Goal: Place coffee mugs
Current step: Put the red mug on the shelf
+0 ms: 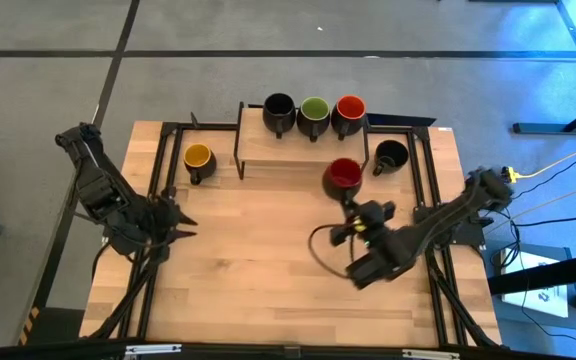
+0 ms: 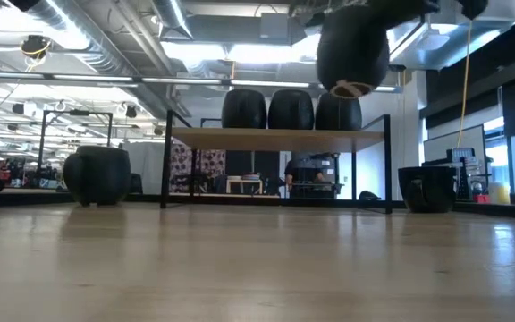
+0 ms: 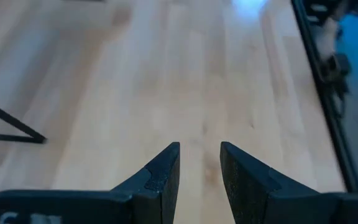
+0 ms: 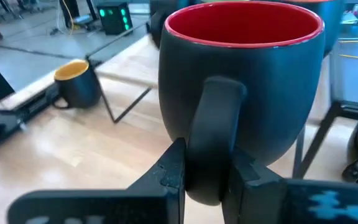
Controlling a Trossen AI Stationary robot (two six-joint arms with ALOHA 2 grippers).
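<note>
Now the right gripper (image 4: pixel 207 171) pinches the red mug (image 4: pixel 241 74) by its handle, up in the air, and next must set it on the shelf (image 1: pixel 268 150), while the left gripper (image 3: pixel 199 171) waits half open, holding nothing.

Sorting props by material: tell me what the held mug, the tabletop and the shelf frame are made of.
Held mug: likely glazed ceramic, matte black outside, glossy red inside.
Tabletop: light wood, visible grain and plank seams.
Shelf frame: thin black bars, probably painted metal.
</note>
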